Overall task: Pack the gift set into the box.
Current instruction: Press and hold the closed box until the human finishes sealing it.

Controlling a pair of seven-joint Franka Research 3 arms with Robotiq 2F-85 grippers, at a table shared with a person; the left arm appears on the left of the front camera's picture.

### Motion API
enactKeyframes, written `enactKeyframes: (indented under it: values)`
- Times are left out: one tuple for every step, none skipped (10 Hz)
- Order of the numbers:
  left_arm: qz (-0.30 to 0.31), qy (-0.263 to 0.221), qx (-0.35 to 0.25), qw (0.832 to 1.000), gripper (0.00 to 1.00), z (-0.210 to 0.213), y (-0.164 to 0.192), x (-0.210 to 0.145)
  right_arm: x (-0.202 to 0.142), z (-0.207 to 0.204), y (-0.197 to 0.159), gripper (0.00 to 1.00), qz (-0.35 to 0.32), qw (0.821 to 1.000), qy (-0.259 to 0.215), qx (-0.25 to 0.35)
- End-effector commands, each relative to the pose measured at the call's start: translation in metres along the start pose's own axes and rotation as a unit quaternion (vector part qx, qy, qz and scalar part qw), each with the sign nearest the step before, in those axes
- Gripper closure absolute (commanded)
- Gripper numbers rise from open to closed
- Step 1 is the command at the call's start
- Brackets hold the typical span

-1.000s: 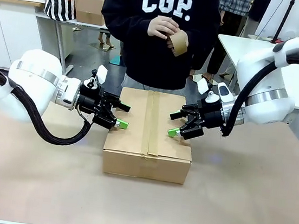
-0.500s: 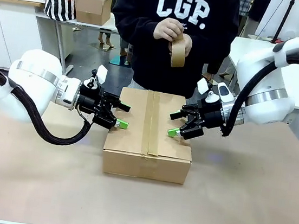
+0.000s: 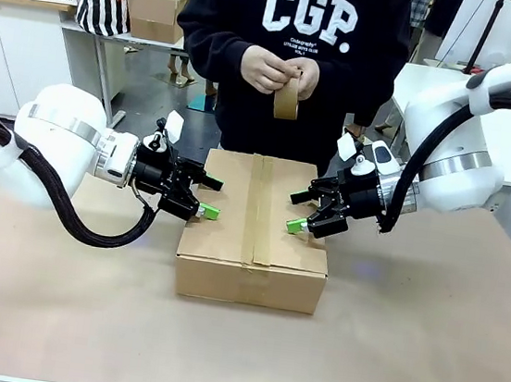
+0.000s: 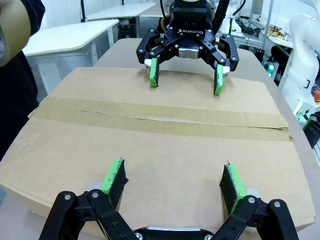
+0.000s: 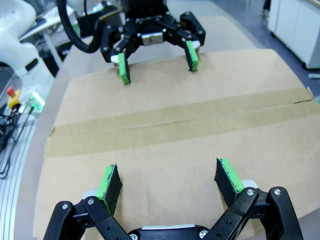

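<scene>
The large brown carton (image 3: 257,219) lies at the table's middle with its top flaps down and a strip of brown tape (image 3: 253,209) along the seam. My left gripper (image 3: 208,197) is open, its green pads resting over the carton's left top flap (image 4: 170,165). My right gripper (image 3: 298,211) is open over the right top flap (image 5: 165,180). Each wrist view shows the other gripper across the taped seam: the right one (image 4: 184,79) and the left one (image 5: 157,61). The gift set is hidden from view. A person at the far side holds a roll of brown tape (image 3: 286,102) in both hands.
The table is covered with brown paper (image 3: 236,347), bare in front and at both sides of the carton. Behind the person stand white desks (image 3: 418,81), a smaller open carton (image 3: 156,11) and a striped bag (image 3: 104,0).
The person has lowered the tape roll and now holds it with both hands in front of the chest. Both arms and the carton have stayed still.
</scene>
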State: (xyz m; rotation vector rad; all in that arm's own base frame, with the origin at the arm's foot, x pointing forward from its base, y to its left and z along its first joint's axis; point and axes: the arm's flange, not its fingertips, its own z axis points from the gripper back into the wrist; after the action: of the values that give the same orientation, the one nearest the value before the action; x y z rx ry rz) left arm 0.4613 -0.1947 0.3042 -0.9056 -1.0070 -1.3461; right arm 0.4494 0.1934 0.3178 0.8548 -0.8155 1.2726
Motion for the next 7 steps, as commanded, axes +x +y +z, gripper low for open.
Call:
enactKeyframes:
  values:
    - [-0.005, -0.003, 0.001, 1.0, 0.0, -0.0004, -0.0013, -0.0041, -0.0036, 0.0003, 0.0032, 0.0, 0.0, 1.0, 0.003, -0.002]
    - [-0.005, -0.003, 0.001, 1.0, 0.0, -0.0004, -0.0013, -0.0041, -0.0036, 0.0003, 0.0032, 0.0, 0.0, 1.0, 0.003, -0.002]
    - [-0.005, -0.003, 0.001, 1.0, 0.0, -0.0004, -0.0013, -0.0041, -0.0036, 0.0003, 0.0032, 0.0, 0.0, 1.0, 0.003, -0.002]
    - [-0.005, -0.003, 0.001, 1.0, 0.0, -0.0004, -0.0013, -0.0041, -0.0036, 0.0003, 0.0032, 0.0, 0.0, 1.0, 0.003, -0.002]
    - [-0.005, -0.003, 0.001, 1.0, 0.0, -0.0004, -0.0013, -0.0041, -0.0036, 0.0003, 0.0032, 0.0, 0.0, 1.0, 0.003, -0.002]
    - [-0.005, -0.003, 0.001, 1.0, 0.0, -0.0004, -0.0013, -0.0041, -0.0036, 0.0003, 0.0032, 0.0, 0.0, 1.0, 0.003, -0.002]
    - [-0.005, -0.003, 0.001, 1.0, 0.0, -0.0004, -0.0013, -0.0041, -0.0036, 0.0003, 0.0032, 0.0, 0.0, 1.0, 0.003, -0.002]
